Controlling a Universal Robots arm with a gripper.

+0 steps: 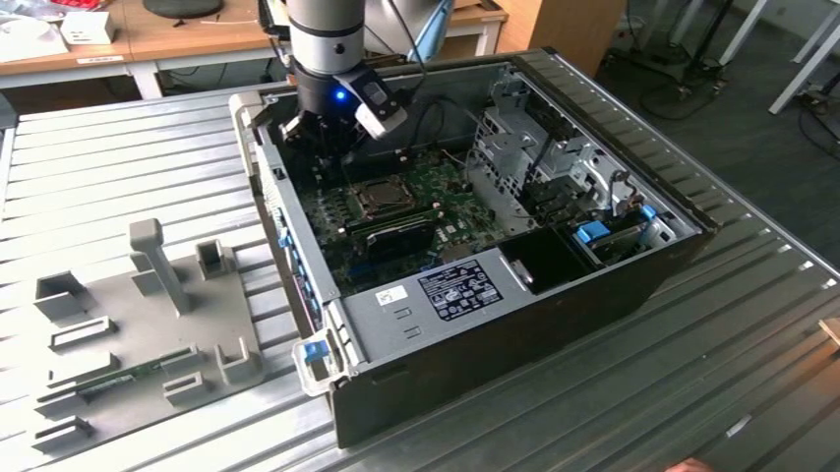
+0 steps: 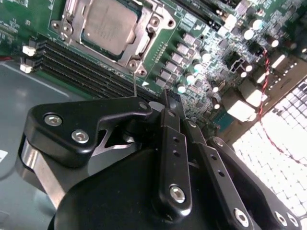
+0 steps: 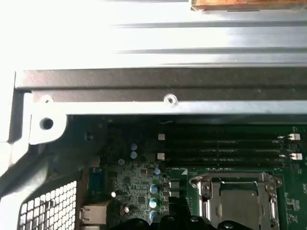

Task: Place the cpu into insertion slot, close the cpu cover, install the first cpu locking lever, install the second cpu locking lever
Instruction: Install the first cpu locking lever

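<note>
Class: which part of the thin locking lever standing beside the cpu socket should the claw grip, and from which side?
Grip the locking lever near its free upper end, probably from above the board. It is a thin rod rising by a corner of the cpu cover, so its tip stands clear, while its foot is crowded by the memory slots.

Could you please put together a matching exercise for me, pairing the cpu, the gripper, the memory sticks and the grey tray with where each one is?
Things
1. cpu
2. gripper
3. memory sticks
4. grey tray

Places
A. on the table, at the exterior view's left of the computer case
B. over the green board, inside the case
C. framed by the metal cover, which lies flat
D. in long dark rows beside the cpu

Pairs: 1-C, 2-B, 3-D, 4-A
</note>
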